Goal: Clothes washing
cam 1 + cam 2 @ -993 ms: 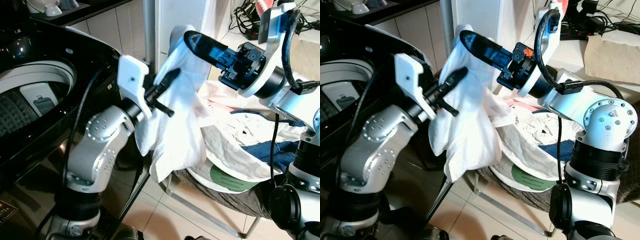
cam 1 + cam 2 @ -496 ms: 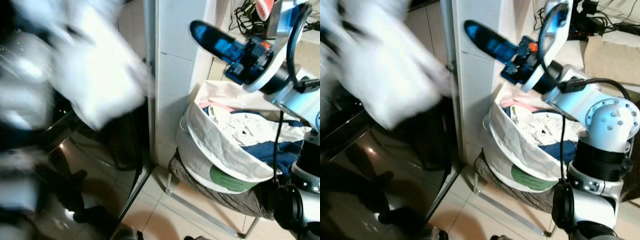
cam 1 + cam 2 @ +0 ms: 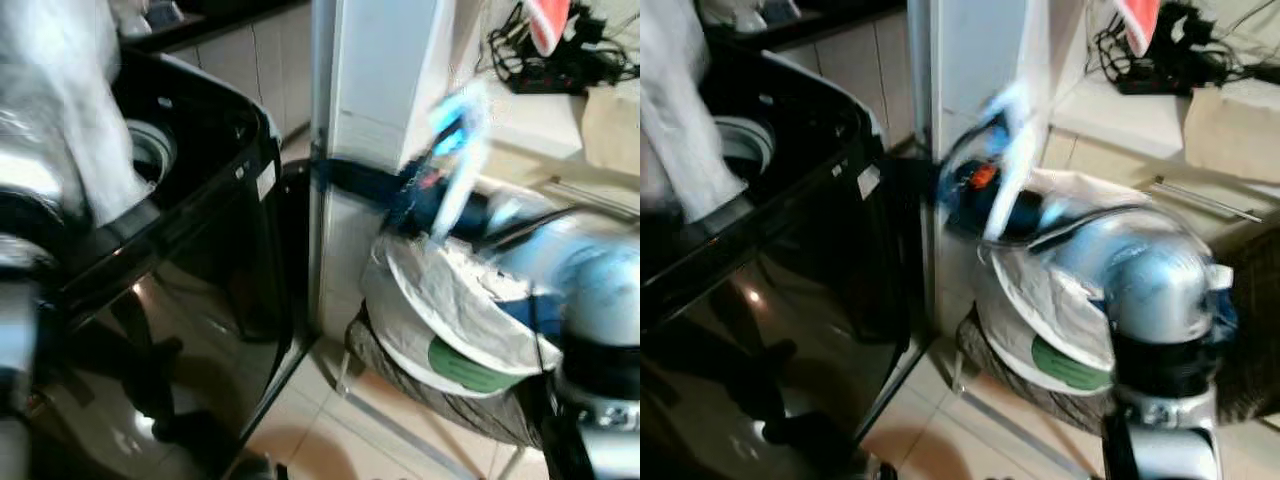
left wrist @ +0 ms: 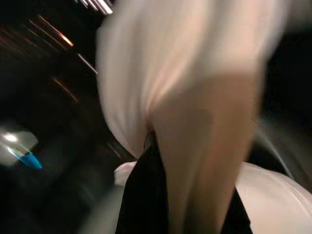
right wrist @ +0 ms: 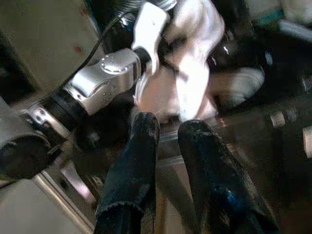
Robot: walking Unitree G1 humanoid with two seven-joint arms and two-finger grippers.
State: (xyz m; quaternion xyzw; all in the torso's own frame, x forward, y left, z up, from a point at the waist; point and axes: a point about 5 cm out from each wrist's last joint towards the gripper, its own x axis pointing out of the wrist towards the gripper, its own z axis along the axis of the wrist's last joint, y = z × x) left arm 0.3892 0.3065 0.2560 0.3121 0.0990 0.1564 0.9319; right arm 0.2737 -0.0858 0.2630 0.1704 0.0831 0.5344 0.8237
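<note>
A white garment [image 3: 70, 110] hangs at the upper left over the open top of the black washing machine [image 3: 200, 250], its lower end at the drum opening [image 3: 150, 150]. My left gripper [image 4: 151, 139] is shut on this garment [image 4: 185, 97]; the cloth drapes over its black fingers. The right wrist view shows the left arm [image 5: 105, 78] holding the garment [image 5: 195, 63] above the washer. My right gripper [image 3: 340, 178], blurred, reaches left in front of the white pillar, above the laundry basket [image 3: 450, 330]. Its fingers [image 5: 136, 146] stand slightly apart with nothing between them.
The basket sits on a low metal-legged stand at the right and holds white and blue clothes [image 3: 480, 275]. A white pillar [image 3: 385, 80] stands between washer and basket. Cables [image 3: 560, 45] lie on the white counter at the upper right. Tiled floor shows below.
My left arm has swung the white garment from beside the basket to over the washer's opening. The right arm let go of it and dropped lower and leftward; the picture is motion-blurred.
</note>
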